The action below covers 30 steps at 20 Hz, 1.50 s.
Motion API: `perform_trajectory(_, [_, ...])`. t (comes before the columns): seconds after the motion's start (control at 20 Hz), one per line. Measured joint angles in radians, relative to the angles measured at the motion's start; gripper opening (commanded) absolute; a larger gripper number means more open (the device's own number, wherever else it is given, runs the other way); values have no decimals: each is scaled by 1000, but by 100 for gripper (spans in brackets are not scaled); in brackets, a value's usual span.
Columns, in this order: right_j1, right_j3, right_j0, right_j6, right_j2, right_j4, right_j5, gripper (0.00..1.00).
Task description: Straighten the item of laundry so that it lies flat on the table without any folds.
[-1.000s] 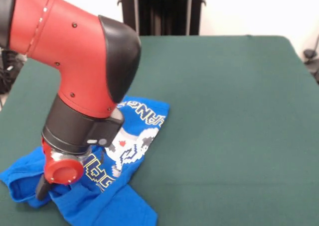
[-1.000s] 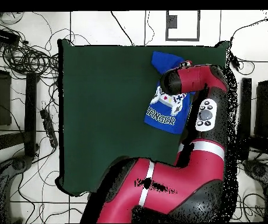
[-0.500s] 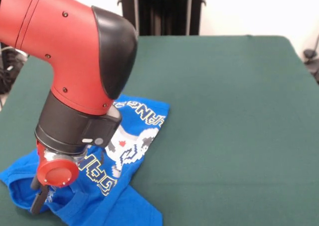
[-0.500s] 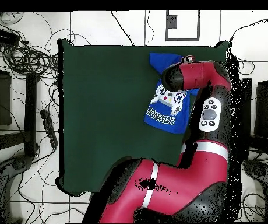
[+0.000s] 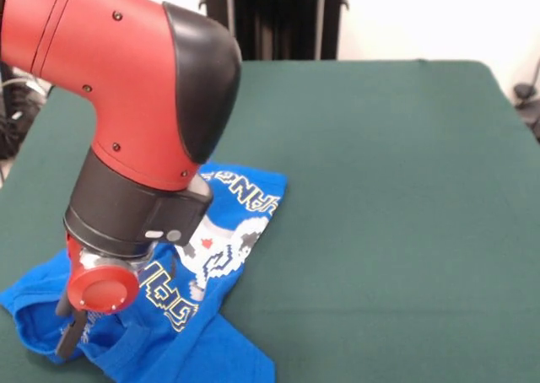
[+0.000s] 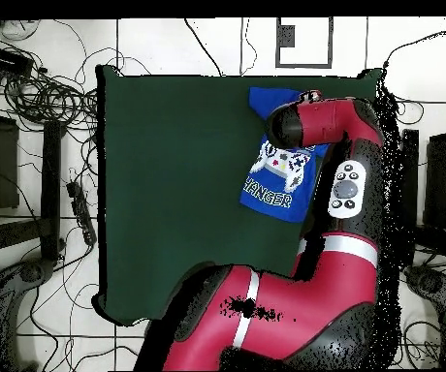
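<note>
The item of laundry (image 5: 232,227) is a bright blue T-shirt with a white controller print and block lettering. It lies rumpled near the left front corner of the table (image 5: 380,189), with folds at its left and near ends. In the overhead view the shirt (image 6: 277,179) sits by the table's (image 6: 169,194) top right edge, partly under the arm. My gripper (image 5: 72,331) hangs low over the shirt's left folded end, at or just above the cloth. The red and black wrist hides much of it and part of the shirt.
The dark green cloth stretches far to the right of the shirt and behind it. The table's left and near edges run close by the shirt. A black stand (image 5: 274,16) rises behind the far edge. Cables (image 6: 43,92) lie on the floor beside the table.
The wrist rose slightly and moved toward the near edge over the shirt's left end. The shirt's near flap has spread a little to the right.
</note>
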<state>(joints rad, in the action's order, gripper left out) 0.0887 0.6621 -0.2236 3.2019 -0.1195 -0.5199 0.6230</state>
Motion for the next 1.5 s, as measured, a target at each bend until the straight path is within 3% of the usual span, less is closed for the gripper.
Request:
perform_trajectory(0.65, [45,0,62,0,0,41,291,100])
perform_trajectory(1.05, [57,0,82,0,0,176,459,100])
perform_trajectory(1.5, [56,0,82,0,0,294,525,100])
